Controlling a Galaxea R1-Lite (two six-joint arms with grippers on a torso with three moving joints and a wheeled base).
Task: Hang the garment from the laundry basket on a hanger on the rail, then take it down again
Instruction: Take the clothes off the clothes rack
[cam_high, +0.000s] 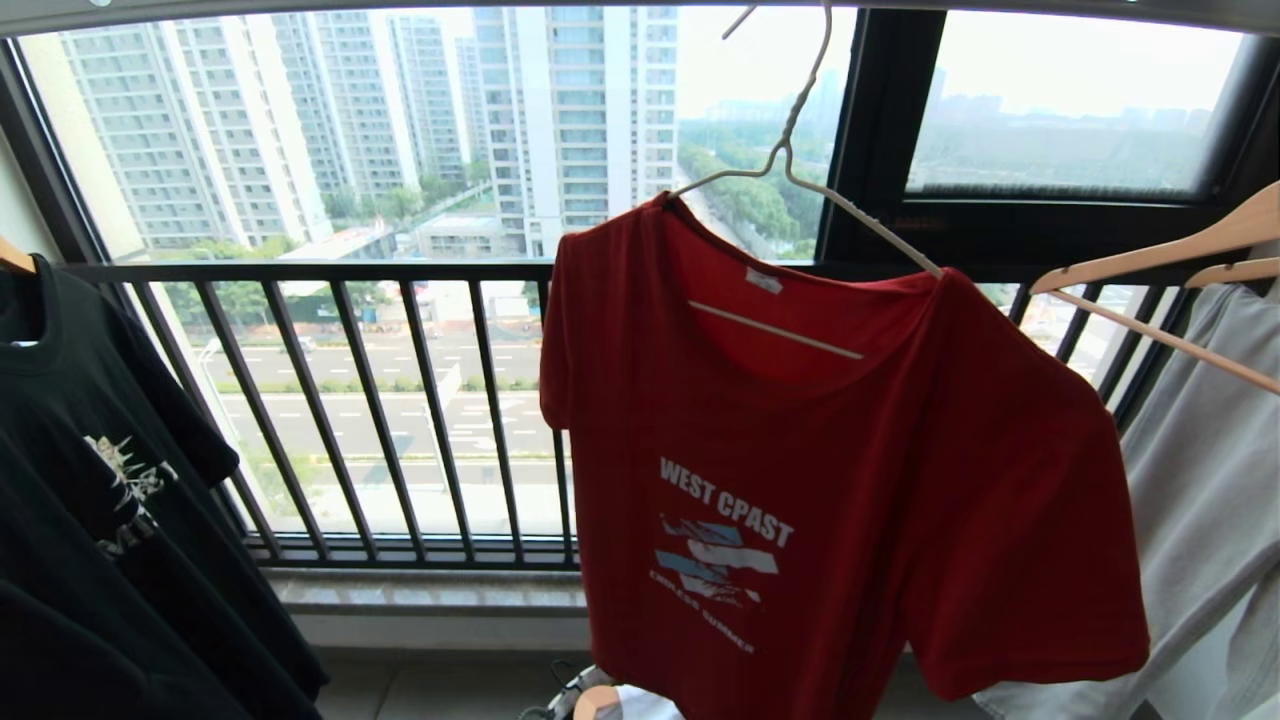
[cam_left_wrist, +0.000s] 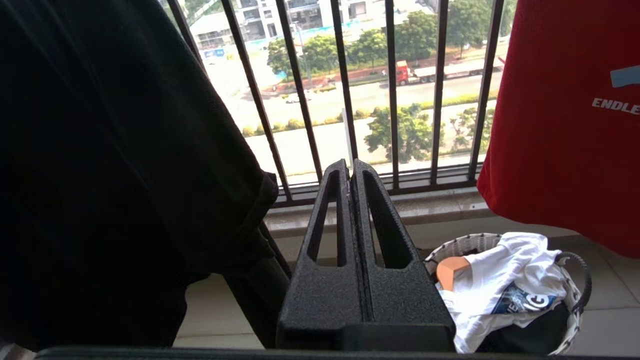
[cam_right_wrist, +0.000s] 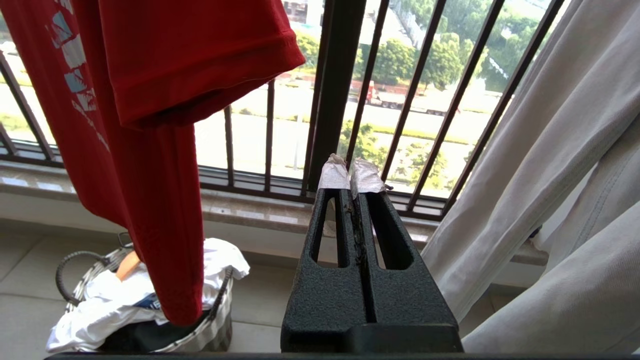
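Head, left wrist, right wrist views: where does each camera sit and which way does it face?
Head: high, facing the window; red T-shirt on white wire hanger; no arm shows.
Left wrist: behind the shut left gripper, facing the window railing, black T-shirt beside.
Right wrist: behind the shut right gripper, pale grey garment beside.
Shared: both wrist views show the red T-shirt and laundry basket.

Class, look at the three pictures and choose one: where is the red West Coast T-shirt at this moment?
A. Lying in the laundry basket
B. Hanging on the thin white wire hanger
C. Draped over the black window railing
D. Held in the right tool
B: the red T-shirt hangs from the white wire hanger, whose bar shows through the neckline, while the laundry basket holds other clothes and both tools are shut and empty.
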